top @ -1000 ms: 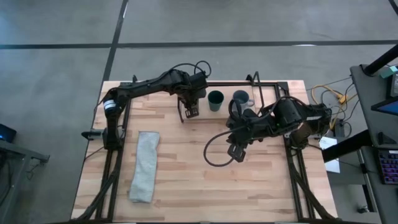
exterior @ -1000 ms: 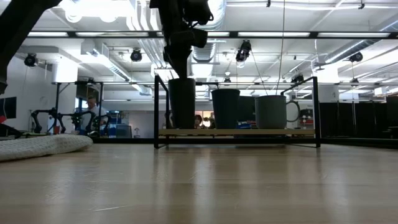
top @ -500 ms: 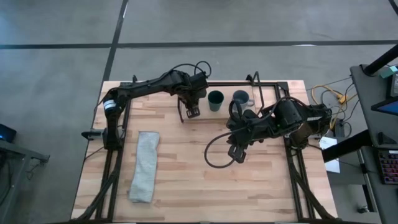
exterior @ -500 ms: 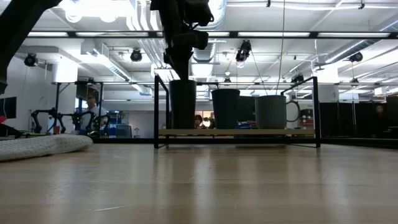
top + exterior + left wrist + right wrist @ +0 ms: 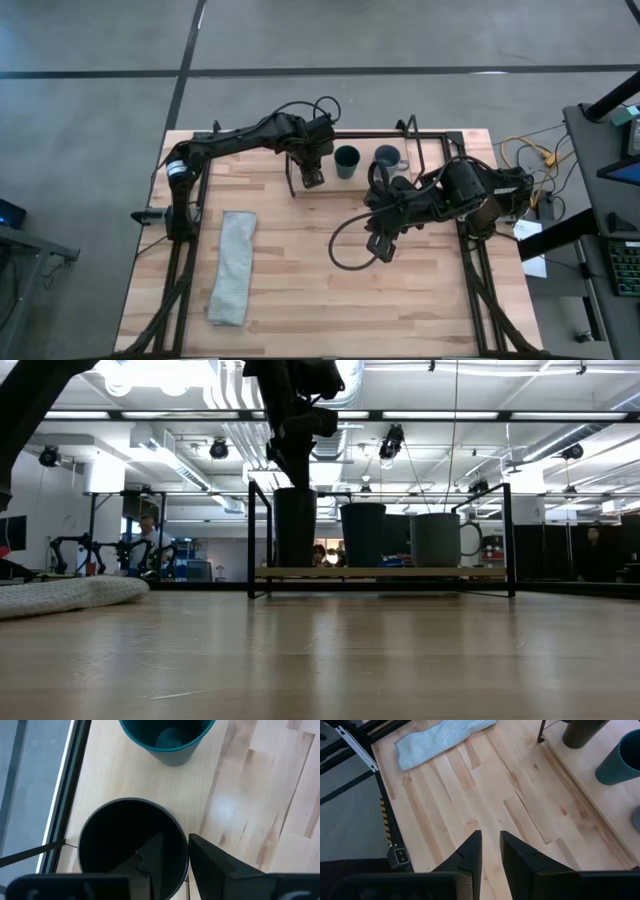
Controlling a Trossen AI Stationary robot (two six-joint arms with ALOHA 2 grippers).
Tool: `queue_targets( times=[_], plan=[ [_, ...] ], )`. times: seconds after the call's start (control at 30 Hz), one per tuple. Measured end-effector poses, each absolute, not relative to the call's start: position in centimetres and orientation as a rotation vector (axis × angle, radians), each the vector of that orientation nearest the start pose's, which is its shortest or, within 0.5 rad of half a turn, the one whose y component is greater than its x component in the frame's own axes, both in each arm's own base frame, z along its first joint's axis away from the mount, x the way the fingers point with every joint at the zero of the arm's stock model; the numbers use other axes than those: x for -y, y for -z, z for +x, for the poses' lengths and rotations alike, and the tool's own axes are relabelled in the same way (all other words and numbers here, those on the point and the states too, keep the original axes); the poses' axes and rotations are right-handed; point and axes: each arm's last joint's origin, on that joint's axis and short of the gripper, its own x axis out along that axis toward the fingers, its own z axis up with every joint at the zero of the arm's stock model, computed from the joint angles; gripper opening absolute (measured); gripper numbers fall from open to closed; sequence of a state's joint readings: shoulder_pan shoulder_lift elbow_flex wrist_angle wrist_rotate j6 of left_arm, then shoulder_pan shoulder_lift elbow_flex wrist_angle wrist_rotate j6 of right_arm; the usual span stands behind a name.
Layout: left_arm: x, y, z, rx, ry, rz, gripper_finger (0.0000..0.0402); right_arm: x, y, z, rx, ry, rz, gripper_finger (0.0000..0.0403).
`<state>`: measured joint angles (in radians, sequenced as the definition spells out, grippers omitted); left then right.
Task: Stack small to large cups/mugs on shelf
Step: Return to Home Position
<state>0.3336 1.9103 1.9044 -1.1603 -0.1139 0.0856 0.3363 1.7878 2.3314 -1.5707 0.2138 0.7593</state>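
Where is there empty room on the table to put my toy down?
Bare wood lies between the folded grey-blue towel and the right claw, and along the front edge. The black-rod shelf is crowded with three cups.

Left gripper [image 5: 172, 855] hangs pointing down at the far side of the table, fingers a little apart. Right gripper [image 5: 490, 850] hovers mid-table, fingers nearly together with nothing between.
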Motion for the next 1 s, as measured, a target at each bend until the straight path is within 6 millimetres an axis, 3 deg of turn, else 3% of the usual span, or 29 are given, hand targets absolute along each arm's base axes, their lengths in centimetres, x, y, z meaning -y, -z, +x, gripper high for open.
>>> queue_targets(
  times=[0.3,0.5,0.8,1.0],
  plan=[
    [-12.0,-35.2,35.2,-1.09,-0.374,-0.087,0.0078,-9.5,-45.7,29.0,-0.965,0.262,0.413,0.0063],
    [-10.1,-39.3,32.4,-0.953,-0.38,-0.153,0.0077,-9.5,-45.7,29.0,-0.973,0.225,0.346,0.0063],
    [-6.7,-46.5,24.7,-0.662,-0.393,-0.314,0.0077,-9.4,-45.8,29.1,-0.955,0.232,0.287,0.0063],
    [-5.3,-49.4,19.5,-0.516,-0.385,-0.329,0.0077,-9.1,-46.7,28.6,-0.878,0.21,0.234,0.0063]
  ],
)
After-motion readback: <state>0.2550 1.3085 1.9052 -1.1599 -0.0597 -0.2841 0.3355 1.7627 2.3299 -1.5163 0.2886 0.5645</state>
